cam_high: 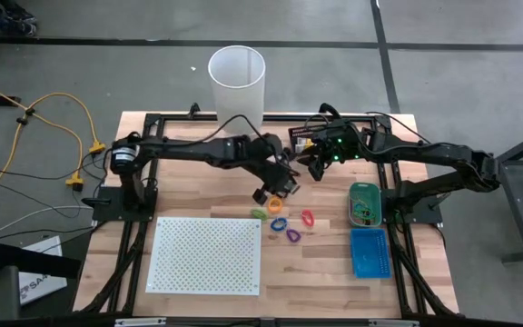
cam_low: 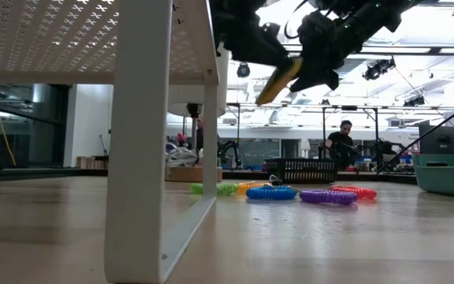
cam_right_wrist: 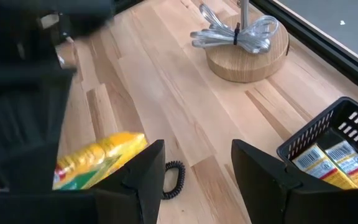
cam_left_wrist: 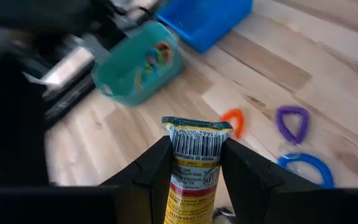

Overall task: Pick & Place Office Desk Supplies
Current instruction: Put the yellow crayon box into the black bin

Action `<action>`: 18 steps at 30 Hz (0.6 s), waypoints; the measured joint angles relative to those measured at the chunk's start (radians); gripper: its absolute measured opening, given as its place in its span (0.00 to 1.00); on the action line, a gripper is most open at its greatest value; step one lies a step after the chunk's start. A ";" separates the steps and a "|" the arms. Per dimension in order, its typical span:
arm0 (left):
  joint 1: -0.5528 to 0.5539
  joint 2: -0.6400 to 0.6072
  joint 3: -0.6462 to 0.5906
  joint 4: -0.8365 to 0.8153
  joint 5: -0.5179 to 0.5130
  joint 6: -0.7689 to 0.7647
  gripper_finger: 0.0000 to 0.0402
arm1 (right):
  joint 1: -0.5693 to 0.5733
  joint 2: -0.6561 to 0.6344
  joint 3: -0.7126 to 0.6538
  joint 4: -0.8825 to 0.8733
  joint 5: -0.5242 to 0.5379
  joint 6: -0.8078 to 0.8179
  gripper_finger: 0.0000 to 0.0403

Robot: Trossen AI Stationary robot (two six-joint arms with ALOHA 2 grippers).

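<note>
**Packet in the air, mid-carry**

Right now the left gripper [cam_left_wrist: 191, 180] pinches a yellow packet [cam_left_wrist: 193, 165] between its two fingers. The packet is up in the air over the middle of the table [cam_high: 198, 182], not touching it. This looks like the carry step: pick-up done, drop-off not yet.

The right gripper [cam_right_wrist: 194, 174] hangs close by, w/ its fingers spread and nothing between them. The packet sits just beside it in the right wrist view, so the two may be about to do a hand-over, but I can't be sure.

Next move, I think: take the packet to a bin. The teal bin [cam_high: 365, 202] and blue bin [cam_high: 369, 252] sit on the right side of the table. A black basket [cam_right_wrist: 331, 149] near the back already has packets like this one, so that seems the best spot. The left arm must move w/o bumping the right one.

The packet is long and thin. Its long axis sticks out from the fingers, and its barcode end points away from the wrist. In the low view it tilts, free end down.

The loops [cam_high: 284, 224] lie on the table below.
</note>
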 joint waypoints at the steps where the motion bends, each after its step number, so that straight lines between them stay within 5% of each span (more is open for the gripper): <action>1: 0.005 -0.009 0.000 0.006 0.000 -0.008 0.31 | 0.000 0.000 0.000 -0.001 0.000 0.000 0.43; 18: 0.009 -0.035 0.000 0.007 -0.075 -0.058 0.31 | 0.000 0.000 0.000 0.003 0.000 0.000 0.43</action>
